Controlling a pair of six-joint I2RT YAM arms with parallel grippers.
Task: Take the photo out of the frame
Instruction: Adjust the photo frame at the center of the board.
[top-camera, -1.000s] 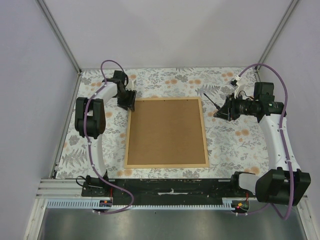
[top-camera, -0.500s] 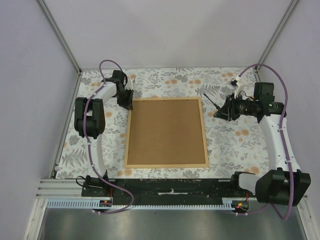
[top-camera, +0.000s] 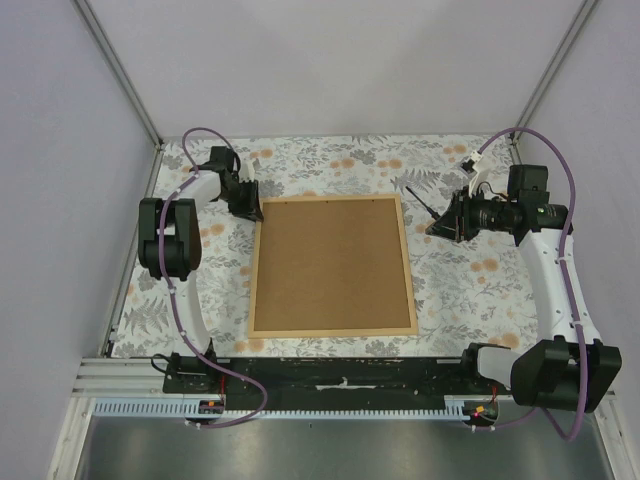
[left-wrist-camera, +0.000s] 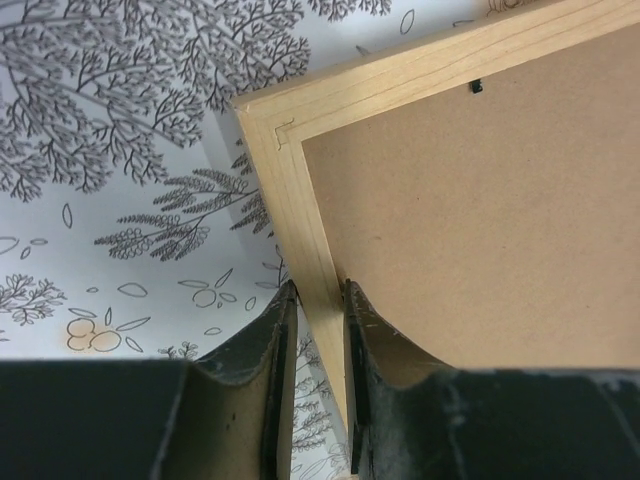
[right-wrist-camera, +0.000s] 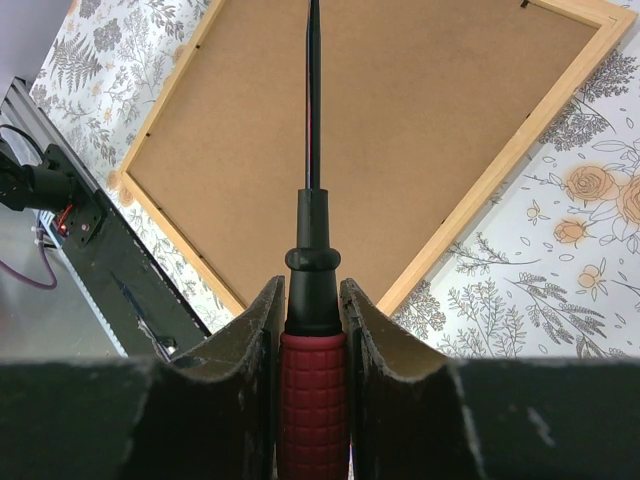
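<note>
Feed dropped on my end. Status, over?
Left gripper clamped on frame rail. Right gripper holding screwdriver near frame's far corner. Frame back-side up, photo not visible.

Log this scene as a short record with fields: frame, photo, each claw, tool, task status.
frame: flat on the floral tablecloth, back side up, brown backing board in place
photo: not visible in any view
left claw: closed on the frame's left strip, near its far left corner
right claw: closed on the tool's handle
tool: red-handled screwdriver, shaft pointing toward the frame's far right corner
task status: photo not yet out
</note>
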